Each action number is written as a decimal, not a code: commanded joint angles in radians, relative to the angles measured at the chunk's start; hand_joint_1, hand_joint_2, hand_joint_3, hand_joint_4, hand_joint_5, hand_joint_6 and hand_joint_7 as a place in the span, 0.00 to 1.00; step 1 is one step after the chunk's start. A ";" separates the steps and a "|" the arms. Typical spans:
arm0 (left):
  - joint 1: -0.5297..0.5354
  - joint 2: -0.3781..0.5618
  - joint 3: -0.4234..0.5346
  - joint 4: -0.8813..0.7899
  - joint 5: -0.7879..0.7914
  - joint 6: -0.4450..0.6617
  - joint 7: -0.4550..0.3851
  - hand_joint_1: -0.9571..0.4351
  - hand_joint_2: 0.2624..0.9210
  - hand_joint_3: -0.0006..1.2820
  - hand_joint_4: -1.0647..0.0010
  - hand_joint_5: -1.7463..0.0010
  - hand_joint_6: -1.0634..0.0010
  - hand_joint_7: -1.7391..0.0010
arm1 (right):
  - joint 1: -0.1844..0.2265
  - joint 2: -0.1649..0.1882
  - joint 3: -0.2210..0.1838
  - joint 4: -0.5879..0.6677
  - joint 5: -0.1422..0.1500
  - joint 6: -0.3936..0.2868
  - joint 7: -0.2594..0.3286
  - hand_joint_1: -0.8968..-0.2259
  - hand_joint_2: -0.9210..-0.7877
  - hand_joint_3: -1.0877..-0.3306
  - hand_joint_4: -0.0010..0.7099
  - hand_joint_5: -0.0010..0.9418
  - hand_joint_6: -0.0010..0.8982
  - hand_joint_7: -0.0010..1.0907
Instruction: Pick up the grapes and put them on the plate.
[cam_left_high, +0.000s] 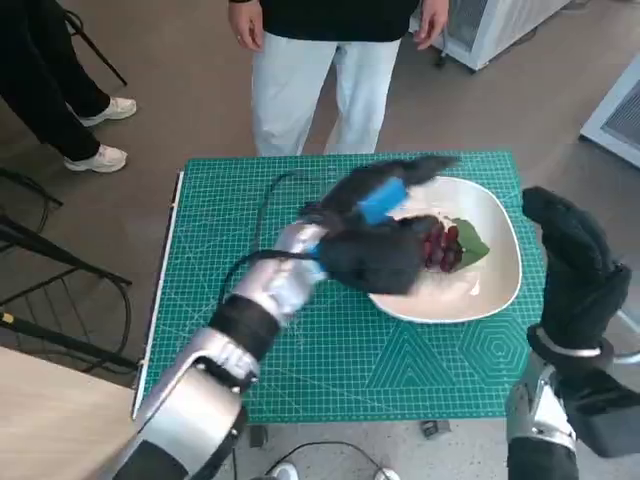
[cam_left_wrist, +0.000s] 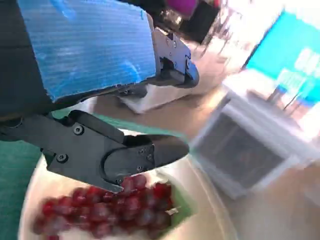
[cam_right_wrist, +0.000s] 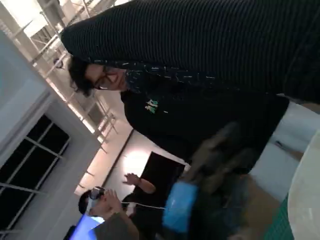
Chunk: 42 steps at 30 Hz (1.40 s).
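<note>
**benchrat:** Green cutting mat (cam_left_high: 330, 380) covers the whole worktop, brown floor all round it. White plate (cam_left_high: 495, 262) sits on the far right part of the mat, its right rim close to the mat's right edge. Grapes (cam_left_high: 443, 247) are on the plate already, dark red bunch w/ a green leaf (cam_left_high: 470, 243) under them, roughly mid-plate.

**mx_tinker:** What's the left hand doing?

**benchrat:** Left hand (cam_left_high: 372, 232) is stretched diagonally across the mat from the near left, reaching over the plate's left rim, blurry in the head view. Left wrist view shows its fingers (cam_left_wrist: 150, 152) spread right above the bunch, nothing between them, so released imo. The fingertips don't touch the top grapes, just hang over them.

**mx_tinker:** And the right?

**benchrat:** Right hand (cam_left_high: 575, 262) is up at the mat's right edge, just beside the plate's rim, glove pointing away from the robot. Not holding anything that I can see, but fingers apart or curled? Can't tell.

**mx_tinker:** Room to move?

**benchrat:** Near half and left side of the mat are bare green. A person (cam_left_high: 320, 60) in pale trousers stands right at the far edge, another person's legs (cam_left_high: 60, 90) far left, plus a white cabinet (cam_left_high: 490, 25) far right.
</note>
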 joint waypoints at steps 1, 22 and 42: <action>0.096 0.018 0.104 -0.035 -0.133 -0.107 -0.049 0.22 1.00 0.50 0.70 1.00 0.69 0.94 | -0.016 0.014 0.016 0.032 -0.011 0.006 -0.001 0.50 0.00 0.43 0.21 0.00 0.00 0.29; 0.422 0.065 0.288 -0.244 -0.342 -0.413 -0.089 0.21 1.00 0.54 0.83 1.00 0.79 0.97 | -0.122 0.048 0.061 0.152 0.008 -0.003 0.061 0.48 0.00 0.39 0.22 0.00 0.00 0.30; 0.681 0.069 0.356 -0.536 -0.407 -0.454 -0.096 0.21 1.00 0.52 0.79 0.99 0.77 0.97 | -0.186 0.095 0.102 0.243 0.023 0.004 0.165 0.47 0.00 0.42 0.22 0.01 0.00 0.27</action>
